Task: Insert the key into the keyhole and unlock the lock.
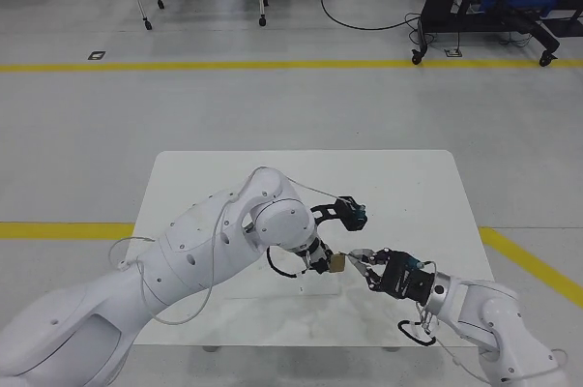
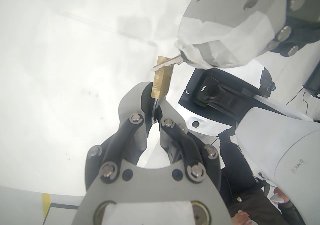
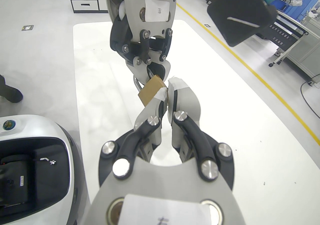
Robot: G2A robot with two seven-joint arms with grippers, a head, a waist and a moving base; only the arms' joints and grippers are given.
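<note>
A small brass padlock (image 2: 162, 80) hangs above the white table (image 1: 214, 174), its steel shackle pinched in my left gripper (image 2: 155, 108), which is shut on it. My right gripper (image 3: 167, 94), its fingertips wrapped in white tape, is shut on a silver key (image 2: 168, 62). The key's blade lies across the free end of the padlock body; whether its tip sits in the keyhole cannot be told. From the top the padlock (image 1: 337, 262) sits between my left gripper (image 1: 323, 259) and my right gripper (image 1: 362, 259). The padlock (image 3: 150, 92) is a short gap away from the right fingertips.
Both grippers meet over the front middle of the table (image 3: 100, 43). A black camera block with a teal plug (image 1: 351, 212) juts from the left wrist just behind the lock. Yellow floor lines (image 1: 272, 66) run beyond the table.
</note>
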